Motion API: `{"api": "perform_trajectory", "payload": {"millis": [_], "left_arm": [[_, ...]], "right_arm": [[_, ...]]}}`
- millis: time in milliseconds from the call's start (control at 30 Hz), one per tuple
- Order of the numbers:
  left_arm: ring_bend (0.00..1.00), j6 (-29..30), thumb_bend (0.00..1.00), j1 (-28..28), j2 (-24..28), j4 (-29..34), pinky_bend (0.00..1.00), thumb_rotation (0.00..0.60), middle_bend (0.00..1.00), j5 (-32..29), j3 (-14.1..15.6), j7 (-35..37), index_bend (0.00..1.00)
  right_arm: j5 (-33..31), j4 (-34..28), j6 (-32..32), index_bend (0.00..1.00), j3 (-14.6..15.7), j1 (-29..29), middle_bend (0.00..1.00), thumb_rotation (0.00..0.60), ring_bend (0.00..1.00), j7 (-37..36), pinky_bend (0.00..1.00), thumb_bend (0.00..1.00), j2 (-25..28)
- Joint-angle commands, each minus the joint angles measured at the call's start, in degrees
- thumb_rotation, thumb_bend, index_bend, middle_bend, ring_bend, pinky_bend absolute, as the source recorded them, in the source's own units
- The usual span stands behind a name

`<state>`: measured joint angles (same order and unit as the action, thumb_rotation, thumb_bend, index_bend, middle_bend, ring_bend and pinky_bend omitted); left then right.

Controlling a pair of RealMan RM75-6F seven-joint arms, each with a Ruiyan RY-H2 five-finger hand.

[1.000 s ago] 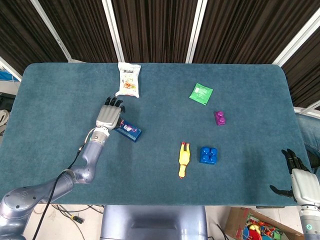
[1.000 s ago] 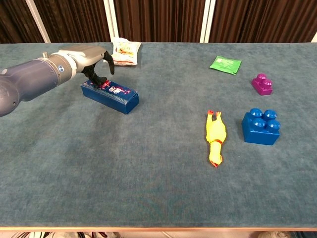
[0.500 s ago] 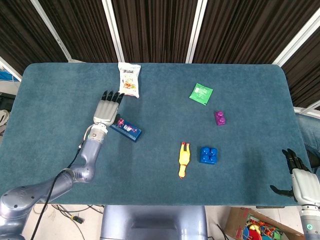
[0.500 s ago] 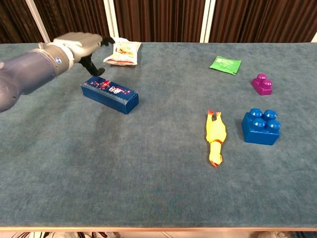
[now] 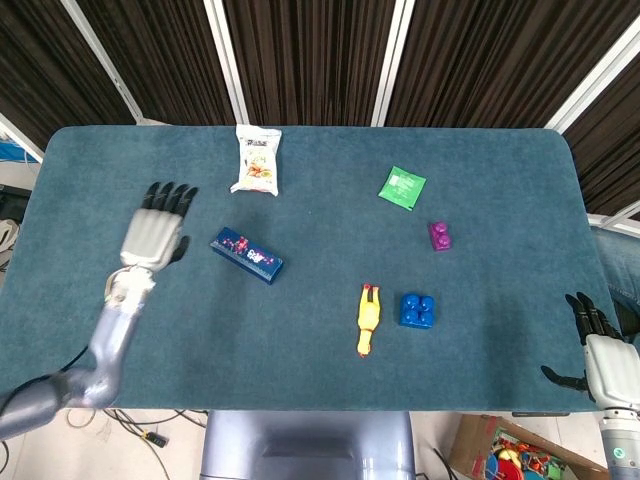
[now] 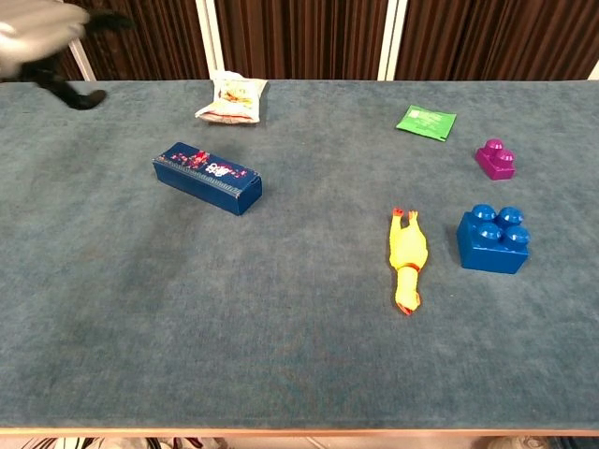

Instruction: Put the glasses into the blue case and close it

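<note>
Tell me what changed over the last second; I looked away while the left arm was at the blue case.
The left hand let go of the blue case, rose and pulled back toward the table's left side, fingers apart and empty. The case lies closed where it was. The right hand, snack bag, green packet, rubber chicken and both bricks did not move.

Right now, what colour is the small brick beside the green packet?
Magenta; the chest view shows it best.
</note>
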<state>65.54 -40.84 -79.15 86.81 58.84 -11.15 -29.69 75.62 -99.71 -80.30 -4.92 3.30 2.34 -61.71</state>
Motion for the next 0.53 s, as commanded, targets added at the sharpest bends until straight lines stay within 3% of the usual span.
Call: {"api": "perform_trajectory", "payload": {"millis": [33, 333, 533], "left_arm": [[0.00, 7.00, 0.39, 9.34, 12.76, 14.74, 0.00, 0.600, 0.06, 1.81, 4.56, 2.29, 0.04], [0.00, 9.35, 0.39, 18.03, 24.67, 25.38, 0.00, 0.600, 0.05, 6.90, 9.61, 12.91, 0.05], [0.00, 11.33, 0.39, 21.12, 25.75, 24.94, 0.00, 0.600, 0.05, 12.63, 12.07, 14.83, 0.05]], "right_arm": [[0.88, 1.05, -1.76, 0.00, -0.52, -0.25, 0.00, 0.600, 0.11, 0.34, 0.24, 0.19, -0.94], [4.32, 3.81, -5.03, 0.00, -0.87, -0.51, 0.00, 0.600, 0.11, -0.60, 0.24, 0.19, -2.73], [7.38, 5.87, -6.99, 0.00, -0.82, -0.54, 0.00, 0.600, 0.11, -2.43, 0.24, 0.19, -3.55]]}}
